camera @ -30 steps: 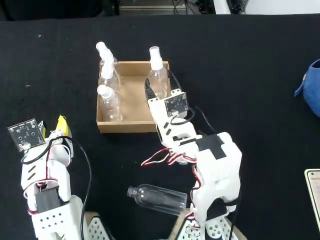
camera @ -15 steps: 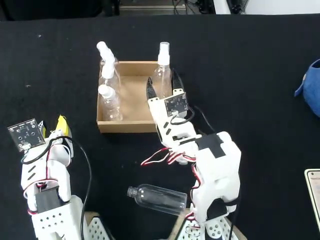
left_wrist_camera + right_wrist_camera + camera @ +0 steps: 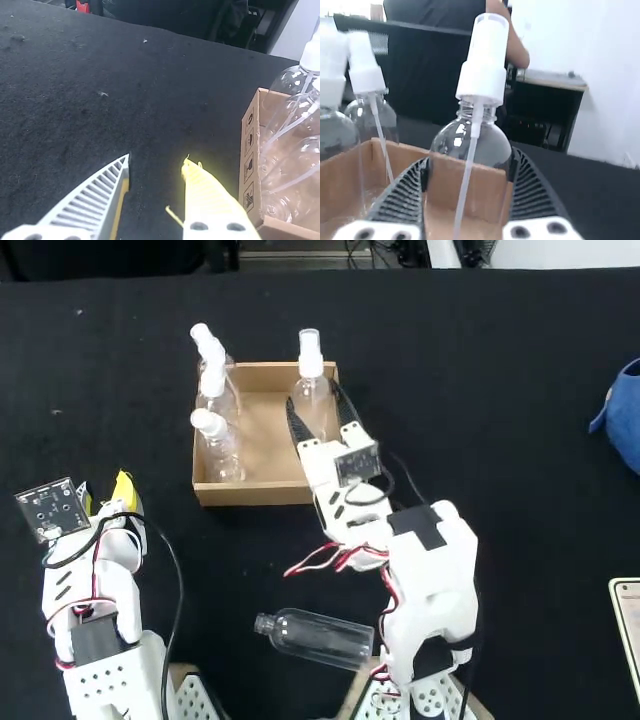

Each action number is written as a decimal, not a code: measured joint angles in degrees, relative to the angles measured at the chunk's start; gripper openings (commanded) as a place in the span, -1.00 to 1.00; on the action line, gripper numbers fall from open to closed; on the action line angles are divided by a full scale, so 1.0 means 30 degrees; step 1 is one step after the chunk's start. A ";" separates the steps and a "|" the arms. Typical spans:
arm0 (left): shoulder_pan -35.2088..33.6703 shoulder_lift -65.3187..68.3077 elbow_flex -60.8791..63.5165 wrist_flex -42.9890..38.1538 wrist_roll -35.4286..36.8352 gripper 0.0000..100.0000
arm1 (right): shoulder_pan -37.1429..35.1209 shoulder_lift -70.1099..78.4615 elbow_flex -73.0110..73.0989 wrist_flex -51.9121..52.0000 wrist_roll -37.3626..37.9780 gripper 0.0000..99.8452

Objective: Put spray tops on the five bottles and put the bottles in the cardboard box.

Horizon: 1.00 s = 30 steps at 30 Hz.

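The cardboard box (image 3: pixel 262 490) lies at mid-table with three capped spray bottles (image 3: pixel 214 430) along its left wall. A fourth capped bottle (image 3: pixel 312 390) stands upright in the box's far right corner, and my right gripper (image 3: pixel 318 418) is shut on its body. In the right wrist view this bottle (image 3: pixel 470 145) sits between the black fingers (image 3: pixel 402 200). A clear bottle without a top (image 3: pixel 315 636) lies on its side near the front, beside the right arm's base. My left gripper (image 3: pixel 156 161) hangs open over bare black cloth left of the box (image 3: pixel 250 150), holding nothing.
A blue object (image 3: pixel 622 425) pokes in at the right edge, and a pale card (image 3: pixel 628 625) lies at the lower right. Both arm bases stand along the front edge. Black cloth stretches around the box on all sides.
The bottle in my right gripper tipped to the right, then came back upright and slightly left. The gripper's wrist turned a little. The left arm stayed put.
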 measured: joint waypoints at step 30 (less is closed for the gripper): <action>0.0000 0.0000 0.0000 0.0000 0.0000 -0.94 | 1.2220 -0.9641 -0.3370 0.9846 0.1758 -0.98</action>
